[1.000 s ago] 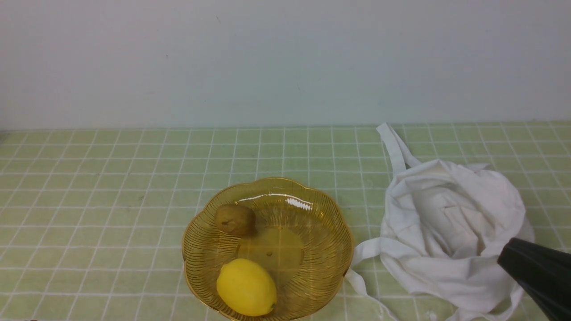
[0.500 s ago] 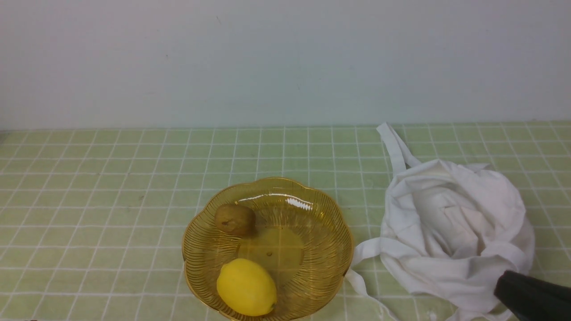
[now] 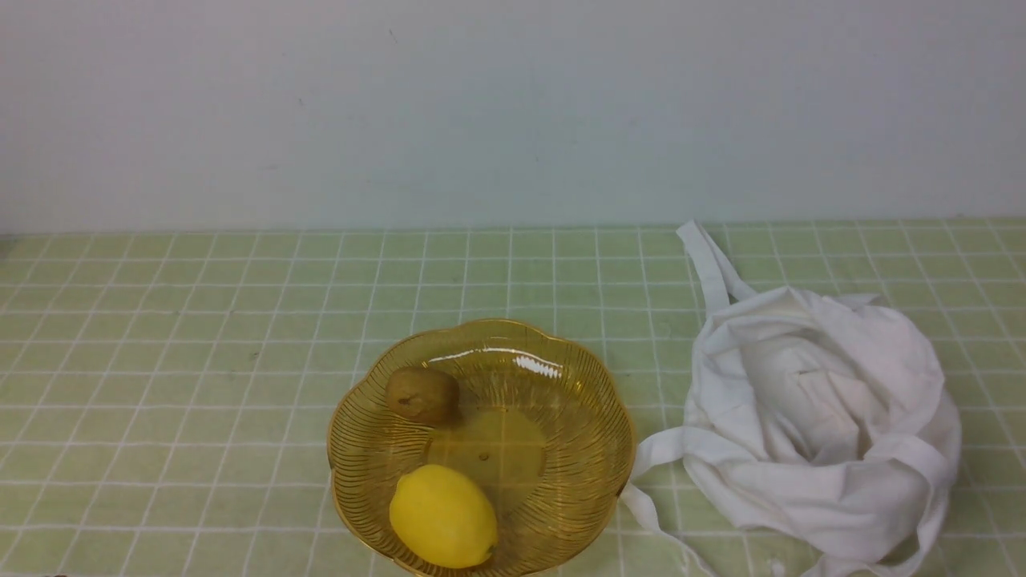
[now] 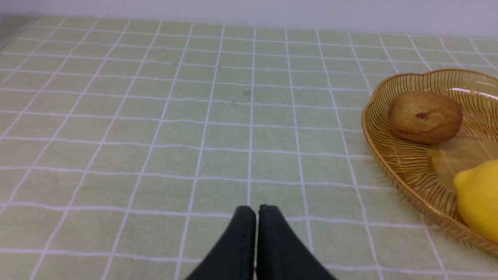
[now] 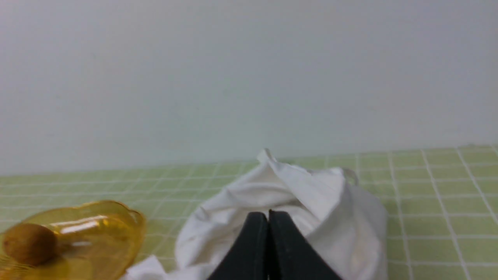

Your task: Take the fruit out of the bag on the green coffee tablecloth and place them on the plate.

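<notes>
Looking forward, the right arm has left the frame it edged a second ago, suggesting the job is finished: kiwi (image 3: 422,394) and lemon (image 3: 443,517) lie in the plate (image 3: 597,417), the bag (image 3: 817,433) slumped beside it. Left wrist: left end effector (image 4: 256,210) closed, empty. Right wrist: right end effector (image 5: 268,215) closed, empty, before the bag.

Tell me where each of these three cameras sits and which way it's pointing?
Front view: between the arms, facing the wall across the tablecloth, plate and bag; no robot parts show.
Left wrist view: low on the left arm, facing bare cloth; its shut tool shows.
Right wrist view: low on the right arm, facing the bag; its shut tool shows.
All three share the kiwi.
</notes>
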Controlling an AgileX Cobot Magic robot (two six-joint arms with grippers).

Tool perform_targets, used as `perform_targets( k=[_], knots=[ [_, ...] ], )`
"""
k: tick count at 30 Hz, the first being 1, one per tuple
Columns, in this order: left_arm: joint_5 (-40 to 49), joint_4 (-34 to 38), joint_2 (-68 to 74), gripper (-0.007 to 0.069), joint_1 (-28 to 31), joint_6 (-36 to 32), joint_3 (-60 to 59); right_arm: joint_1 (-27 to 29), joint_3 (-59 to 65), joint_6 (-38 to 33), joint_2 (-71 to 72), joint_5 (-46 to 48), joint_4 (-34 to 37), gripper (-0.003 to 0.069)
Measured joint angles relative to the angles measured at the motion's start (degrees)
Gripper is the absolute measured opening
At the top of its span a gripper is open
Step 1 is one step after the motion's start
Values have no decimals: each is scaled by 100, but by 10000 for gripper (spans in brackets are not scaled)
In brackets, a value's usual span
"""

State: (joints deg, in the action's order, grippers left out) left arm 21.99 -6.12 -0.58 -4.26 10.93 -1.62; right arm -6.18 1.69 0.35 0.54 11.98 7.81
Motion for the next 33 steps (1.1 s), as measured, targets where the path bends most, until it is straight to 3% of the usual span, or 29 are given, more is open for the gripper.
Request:
perform_targets(
  k=[6, 33],
  knots=[
    [0, 0, 0, -8, 0, 0, 0, 713, -20, -35, 17, 875, -153, -15],
    [0, 0, 0, -8, 0, 0, 0, 747, -24, -35, 17, 926, -164, -15]
  ],
)
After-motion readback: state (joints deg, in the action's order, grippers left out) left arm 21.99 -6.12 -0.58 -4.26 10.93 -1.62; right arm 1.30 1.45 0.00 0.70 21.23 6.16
